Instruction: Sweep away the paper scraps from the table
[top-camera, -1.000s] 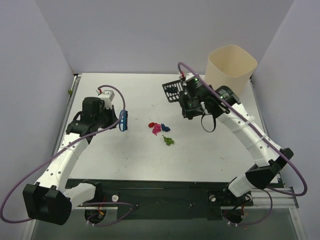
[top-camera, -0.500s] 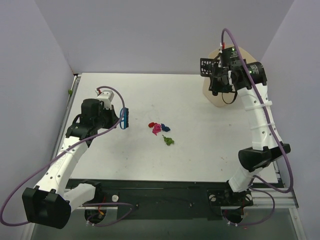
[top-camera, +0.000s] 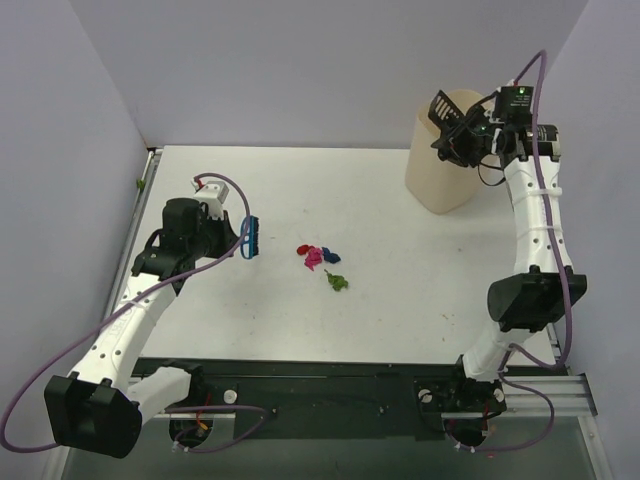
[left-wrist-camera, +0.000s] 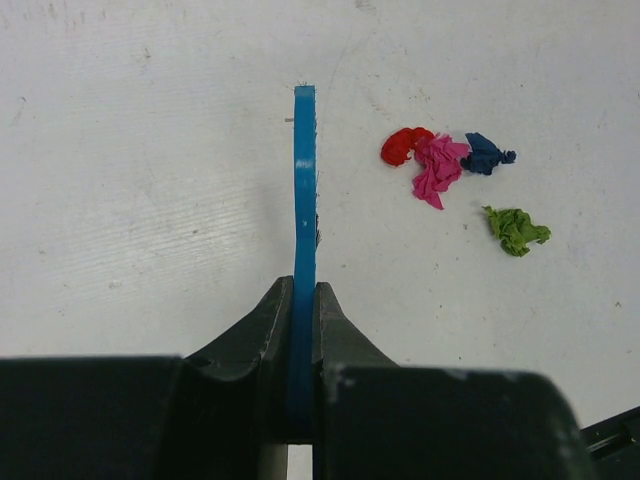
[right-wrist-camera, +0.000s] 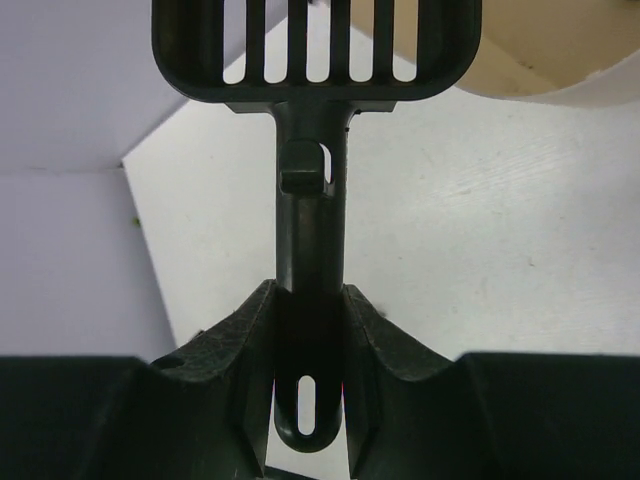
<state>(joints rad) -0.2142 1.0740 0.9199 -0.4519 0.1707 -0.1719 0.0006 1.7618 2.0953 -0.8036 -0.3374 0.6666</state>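
Note:
Several paper scraps lie together mid-table: red (top-camera: 304, 248), pink (top-camera: 314, 259), dark blue (top-camera: 330, 255) and green (top-camera: 337, 282). In the left wrist view they are red (left-wrist-camera: 403, 145), pink (left-wrist-camera: 436, 168), dark blue (left-wrist-camera: 485, 155) and green (left-wrist-camera: 517, 229). My left gripper (top-camera: 232, 241) is shut on the blue hand brush (top-camera: 248, 238), held left of the scraps; the brush (left-wrist-camera: 304, 200) is edge-on. My right gripper (top-camera: 478, 143) is shut on the black slotted scoop (top-camera: 447, 113), raised over the cream bin (top-camera: 440, 175). The scoop's handle (right-wrist-camera: 310, 250) sits between the jaws.
The cream bin stands at the table's back right; its rim (right-wrist-camera: 540, 80) shows in the right wrist view. The white table (top-camera: 400, 320) has metal rails and lilac walls around it. A tiny dark speck (top-camera: 447, 318) lies near the right front.
My right arm has lifted the scoop from beside the scraps up and right to the bin's top and tilted it over the opening. The left arm and brush have barely moved.

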